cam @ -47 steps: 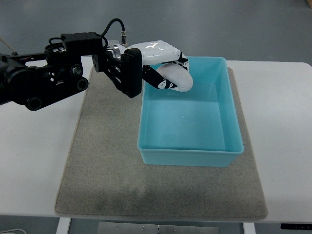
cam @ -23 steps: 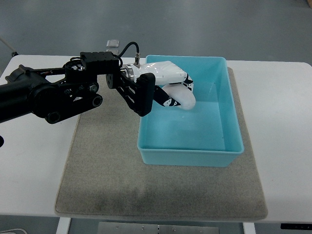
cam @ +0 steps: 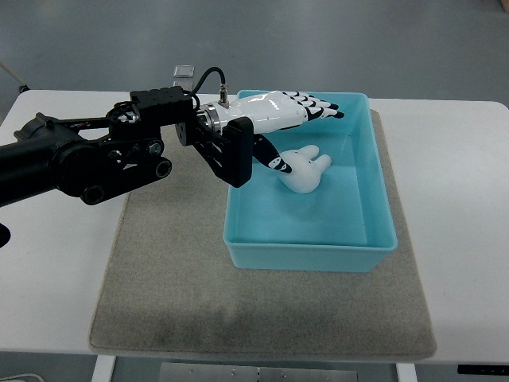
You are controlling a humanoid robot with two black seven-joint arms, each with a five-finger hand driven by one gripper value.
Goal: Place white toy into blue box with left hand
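Note:
A white toy (cam: 304, 169) with two ear-like bumps lies on the floor of the blue box (cam: 374, 231), in its far left part. My left hand (cam: 298, 127) hovers just above it over the box's far left corner, fingers (cam: 320, 106) stretched out flat and open, thumb pointing down toward the toy. Nothing is held. The black left arm (cam: 87, 159) reaches in from the left edge.
The box stands on a grey mat (cam: 167, 278) that covers the middle of a white table (cam: 461, 183). A small silvery object (cam: 184, 72) sits at the table's far edge behind the arm.
The left hand, shut on the white toy over the box, has spread its fingers. The toy has dropped onto the box floor.

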